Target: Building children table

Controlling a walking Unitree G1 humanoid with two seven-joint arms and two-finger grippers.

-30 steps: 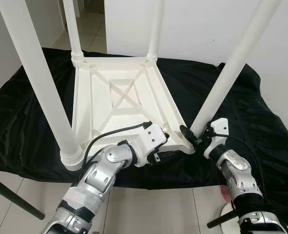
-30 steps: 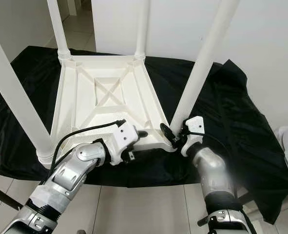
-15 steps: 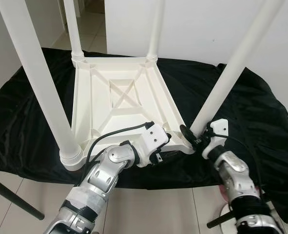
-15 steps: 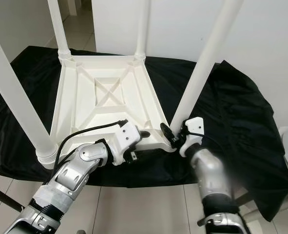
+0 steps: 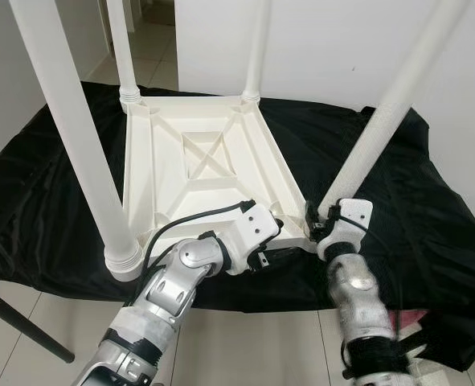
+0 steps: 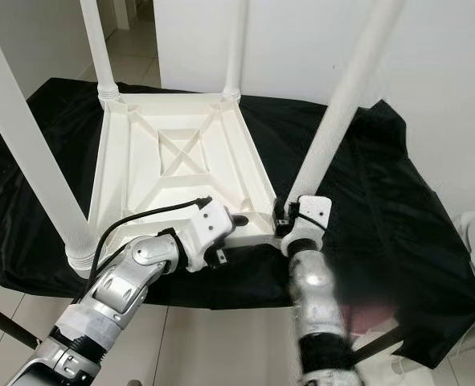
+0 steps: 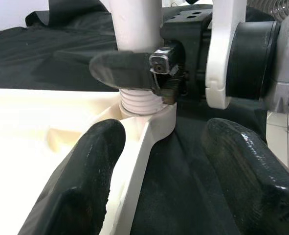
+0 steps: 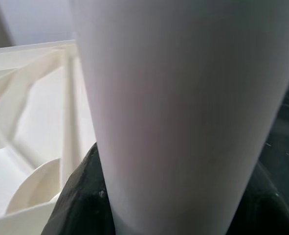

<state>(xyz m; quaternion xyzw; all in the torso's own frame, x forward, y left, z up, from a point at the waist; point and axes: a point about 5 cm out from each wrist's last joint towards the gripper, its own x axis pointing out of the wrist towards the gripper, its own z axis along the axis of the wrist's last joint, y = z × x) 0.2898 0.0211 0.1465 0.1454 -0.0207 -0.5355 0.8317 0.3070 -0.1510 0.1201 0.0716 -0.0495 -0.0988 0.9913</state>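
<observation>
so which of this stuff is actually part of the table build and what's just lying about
Part of the job:
- upturned white tabletop
- near-right leg, gripped at its base by the right pincer
- three other legs, already standing in their sockets
- left pincer, open at the tabletop's near edge

Just there:
- black cloth

Bright even daylight, right forearm (image 6: 316, 297) motion-blurred

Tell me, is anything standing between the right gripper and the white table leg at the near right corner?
Nothing visible. The right gripper is already at the base of the leg, its fingers around it just above the threaded socket of the upturned tabletop.
</observation>
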